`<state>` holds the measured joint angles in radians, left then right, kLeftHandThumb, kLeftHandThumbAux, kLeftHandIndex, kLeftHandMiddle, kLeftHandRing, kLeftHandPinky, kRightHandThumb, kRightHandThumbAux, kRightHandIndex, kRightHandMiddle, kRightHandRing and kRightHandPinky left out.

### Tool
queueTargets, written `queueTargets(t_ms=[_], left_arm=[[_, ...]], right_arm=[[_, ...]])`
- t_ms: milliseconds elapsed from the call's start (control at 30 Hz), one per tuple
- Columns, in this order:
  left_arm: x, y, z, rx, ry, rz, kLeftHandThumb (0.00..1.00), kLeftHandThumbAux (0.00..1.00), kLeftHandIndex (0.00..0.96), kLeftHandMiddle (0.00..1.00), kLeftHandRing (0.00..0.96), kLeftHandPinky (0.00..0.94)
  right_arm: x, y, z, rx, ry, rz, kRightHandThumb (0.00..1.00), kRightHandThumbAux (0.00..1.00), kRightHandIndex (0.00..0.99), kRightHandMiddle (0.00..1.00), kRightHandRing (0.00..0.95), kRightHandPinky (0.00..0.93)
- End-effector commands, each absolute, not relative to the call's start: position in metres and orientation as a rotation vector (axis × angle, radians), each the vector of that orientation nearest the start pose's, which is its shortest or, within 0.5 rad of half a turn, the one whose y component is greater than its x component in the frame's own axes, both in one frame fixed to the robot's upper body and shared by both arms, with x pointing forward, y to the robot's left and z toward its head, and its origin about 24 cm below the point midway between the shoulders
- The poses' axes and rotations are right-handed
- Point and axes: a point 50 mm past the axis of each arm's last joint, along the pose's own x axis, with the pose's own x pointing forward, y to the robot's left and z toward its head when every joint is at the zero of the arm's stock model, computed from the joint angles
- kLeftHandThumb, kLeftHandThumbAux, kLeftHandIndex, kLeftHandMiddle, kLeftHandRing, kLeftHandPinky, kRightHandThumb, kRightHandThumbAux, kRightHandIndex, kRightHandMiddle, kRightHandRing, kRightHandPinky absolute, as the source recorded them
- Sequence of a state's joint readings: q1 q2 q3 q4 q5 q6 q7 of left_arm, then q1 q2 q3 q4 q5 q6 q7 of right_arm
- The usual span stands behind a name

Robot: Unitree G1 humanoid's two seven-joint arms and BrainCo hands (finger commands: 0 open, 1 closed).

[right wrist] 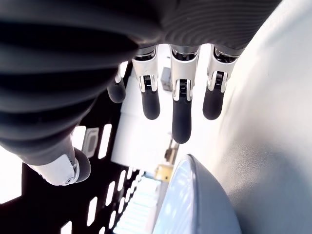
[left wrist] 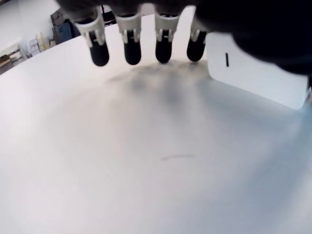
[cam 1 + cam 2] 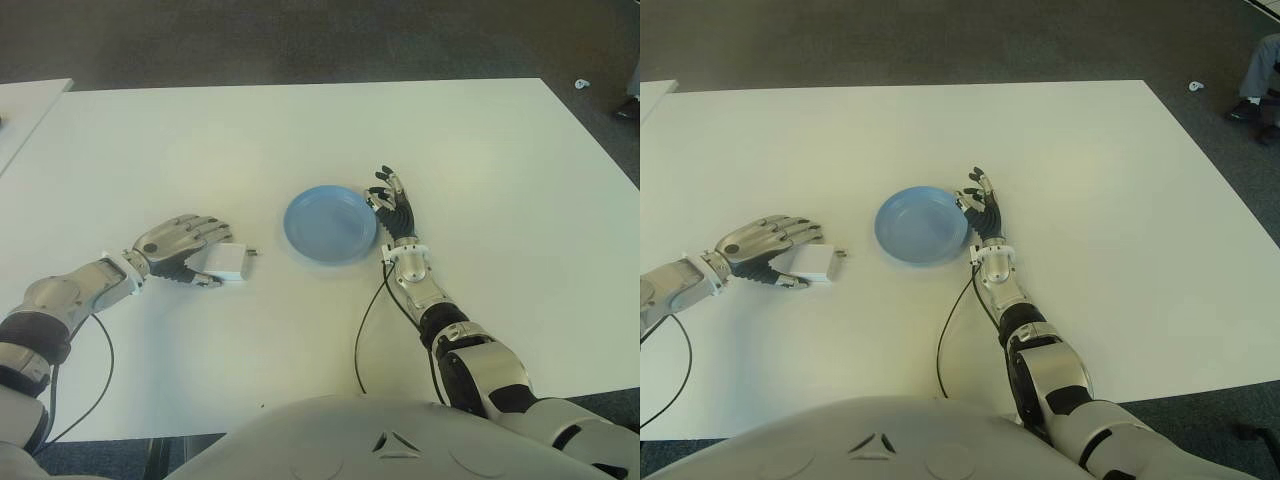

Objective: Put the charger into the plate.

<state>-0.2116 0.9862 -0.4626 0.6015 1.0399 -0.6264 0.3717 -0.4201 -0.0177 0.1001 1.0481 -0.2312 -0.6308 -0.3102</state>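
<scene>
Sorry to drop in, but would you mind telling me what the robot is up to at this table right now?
It is working on getting the white charger into the blue plate. The left hand is at the charger, fingers open around it, but the charger lies on the white table, left of the plate. The right hand shows at the plate's right edge, fingers open, holding nothing. The plate holds nothing.

No words, brands or numbers can be read anywhere. The white charger [image 2: 253, 73] bears only a short dark line.
</scene>
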Motion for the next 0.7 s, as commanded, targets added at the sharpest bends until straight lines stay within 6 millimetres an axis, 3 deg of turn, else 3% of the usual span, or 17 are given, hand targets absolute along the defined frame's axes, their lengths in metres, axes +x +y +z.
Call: queueTargets(t_ms=[33, 267, 467, 533, 633, 700], left_arm=[[0.2325, 0.2942, 0.0171, 1.801, -0.159, -0.762, 0.537, 0.182, 0.0, 0.036, 0.027, 0.072], [0.2324, 0.2938, 0.0167, 1.802, -0.168, -0.762, 0.539, 0.187, 0.01, 0.049, 0.035, 0.081], [0.2321, 0.2925, 0.0167, 1.795, -0.187, -0.754, 0.547, 0.219, 0.072, 0.13, 0.1, 0.146], [0.2322, 0.2919, 0.0159, 1.804, -0.186, -0.74, 0.552, 0.253, 0.142, 0.228, 0.184, 0.219], [0.2328, 0.2906, 0.0156, 1.815, -0.191, -0.698, 0.587, 0.311, 0.3, 0.472, 0.437, 0.459], [0.2331, 0.2887, 0.0162, 1.815, -0.195, -0.676, 0.609, 0.349, 0.37, 0.553, 0.517, 0.541]], right_arm=[[0.2546, -0.1161, -0.0665, -0.286, 0.211, 0.036, 0.0, 0.558, 0.0, 0.179, 0.279, 0.229], [0.2545, -0.1161, -0.0661, -0.286, 0.204, 0.034, 0.0, 0.556, 0.0, 0.182, 0.283, 0.229], [0.2543, -0.1161, -0.0662, -0.287, 0.204, 0.032, 0.0, 0.55, 0.0, 0.178, 0.281, 0.218], [0.2543, -0.1159, -0.0663, -0.287, 0.206, 0.031, 0.0, 0.542, 0.0, 0.176, 0.279, 0.213], [0.2545, -0.1156, -0.0664, -0.288, 0.21, 0.031, 0.0, 0.534, 0.0, 0.177, 0.277, 0.203], [0.2546, -0.1154, -0.0664, -0.288, 0.211, 0.03, 0.0, 0.532, 0.0, 0.18, 0.278, 0.2]])
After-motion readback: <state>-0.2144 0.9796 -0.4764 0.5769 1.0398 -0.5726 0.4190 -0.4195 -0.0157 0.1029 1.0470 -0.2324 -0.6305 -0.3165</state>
